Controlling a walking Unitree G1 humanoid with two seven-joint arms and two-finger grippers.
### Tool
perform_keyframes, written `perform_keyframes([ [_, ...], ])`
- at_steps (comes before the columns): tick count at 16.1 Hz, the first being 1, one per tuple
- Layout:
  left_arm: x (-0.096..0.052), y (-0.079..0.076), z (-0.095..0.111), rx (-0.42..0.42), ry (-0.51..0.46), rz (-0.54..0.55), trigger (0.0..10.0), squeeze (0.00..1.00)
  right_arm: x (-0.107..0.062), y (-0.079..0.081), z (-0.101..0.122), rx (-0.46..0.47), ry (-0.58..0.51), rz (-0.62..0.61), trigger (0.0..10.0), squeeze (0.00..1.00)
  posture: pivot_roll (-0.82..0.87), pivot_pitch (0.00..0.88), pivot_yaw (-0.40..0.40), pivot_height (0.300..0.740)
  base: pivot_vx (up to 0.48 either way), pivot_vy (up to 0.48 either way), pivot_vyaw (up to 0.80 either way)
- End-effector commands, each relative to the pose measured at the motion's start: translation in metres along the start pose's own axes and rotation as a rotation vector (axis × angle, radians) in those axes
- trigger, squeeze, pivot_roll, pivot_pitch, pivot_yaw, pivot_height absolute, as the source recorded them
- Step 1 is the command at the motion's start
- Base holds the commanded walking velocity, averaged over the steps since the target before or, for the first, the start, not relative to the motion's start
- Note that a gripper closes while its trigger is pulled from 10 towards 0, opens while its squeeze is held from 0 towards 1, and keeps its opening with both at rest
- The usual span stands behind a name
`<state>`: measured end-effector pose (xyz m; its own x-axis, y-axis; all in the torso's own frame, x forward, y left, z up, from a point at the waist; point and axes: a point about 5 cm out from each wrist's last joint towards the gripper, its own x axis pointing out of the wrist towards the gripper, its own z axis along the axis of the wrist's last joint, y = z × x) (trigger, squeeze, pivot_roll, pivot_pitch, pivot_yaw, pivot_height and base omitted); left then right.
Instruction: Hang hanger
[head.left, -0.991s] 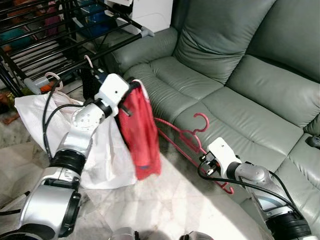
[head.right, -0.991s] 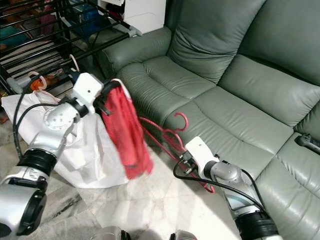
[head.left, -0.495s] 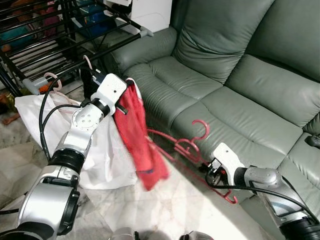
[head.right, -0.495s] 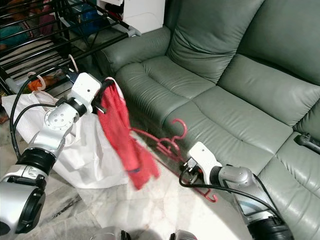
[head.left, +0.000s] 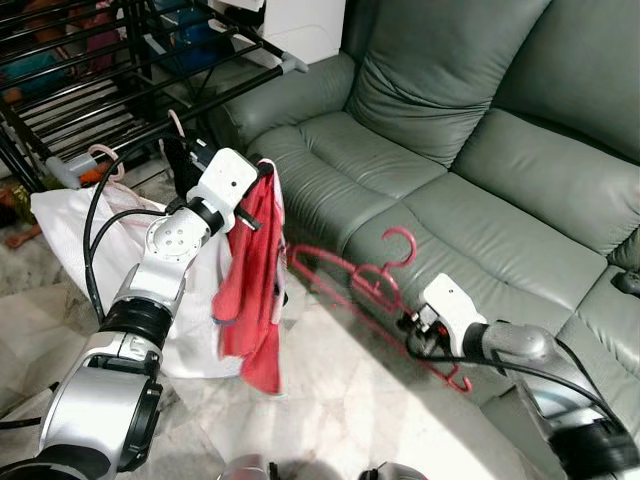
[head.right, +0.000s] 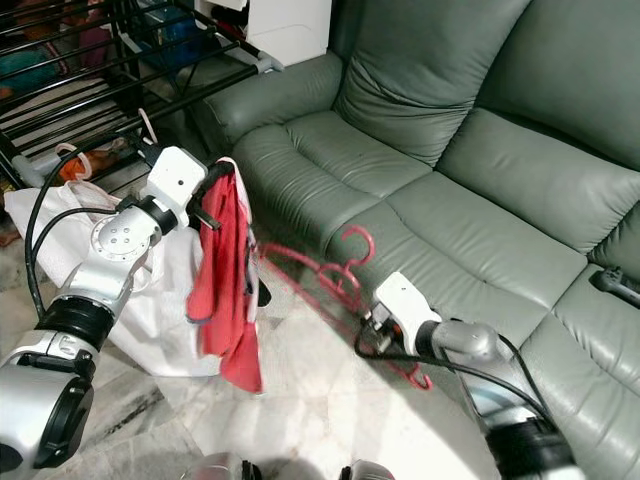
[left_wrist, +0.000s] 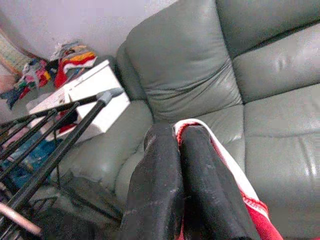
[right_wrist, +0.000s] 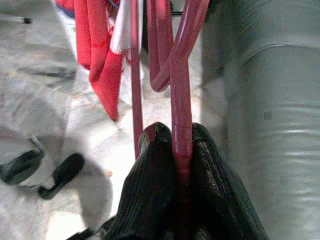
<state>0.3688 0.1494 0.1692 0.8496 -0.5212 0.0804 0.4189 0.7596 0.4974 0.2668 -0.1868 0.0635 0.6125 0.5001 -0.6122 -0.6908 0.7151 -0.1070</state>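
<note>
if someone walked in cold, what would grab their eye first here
Probably the red garment with white trim, dangling from the left gripper over the pale floor in front of the grey-green leather sofa. Next, the red plastic hanger, pinched near one end by the right gripper and stretching along the sofa's front edge toward the garment. Behind the left arm hangs a white garment below a black drying rack.

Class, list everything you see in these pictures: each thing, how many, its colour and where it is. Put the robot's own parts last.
Sofa: one, grey-green, ahead and to the right.
Hanger: one, red, before the sofa's seat edge.
Garment: one, red with white trim, dangling above the floor.
Drying rack: one, black, far left.
White garment: one, hanging from the rack.
Left claw: shut on the garment.
Right claw: shut on the hanger.
</note>
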Motion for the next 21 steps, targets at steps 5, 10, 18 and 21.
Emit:
perform_keyframes([
  [5,0.000,0.001,0.012,-0.042,-0.057,-0.032,10.0,0.00,0.002,-0.010,0.002,0.021,-0.032,-0.076,10.0,0.00,-0.03,0.000,0.041,0.740,0.000,0.000,0.00],
  [10,0.001,0.006,0.000,0.000,0.045,0.066,10.0,0.00,-0.011,-0.005,0.009,0.004,-0.067,0.052,10.0,0.00,-0.04,0.000,0.045,0.740,0.000,0.000,0.00],
  [18,0.004,0.005,0.017,-0.055,-0.020,0.058,10.0,0.00,-0.003,-0.013,0.009,0.010,-0.054,0.002,10.0,0.00,-0.03,0.000,0.046,0.740,0.000,0.000,0.00],
  [21,0.002,0.011,0.018,-0.080,-0.026,0.071,10.0,0.00,-0.002,-0.005,0.014,0.008,-0.077,0.061,10.0,0.00,-0.03,0.000,0.045,0.740,0.000,0.000,0.00],
])
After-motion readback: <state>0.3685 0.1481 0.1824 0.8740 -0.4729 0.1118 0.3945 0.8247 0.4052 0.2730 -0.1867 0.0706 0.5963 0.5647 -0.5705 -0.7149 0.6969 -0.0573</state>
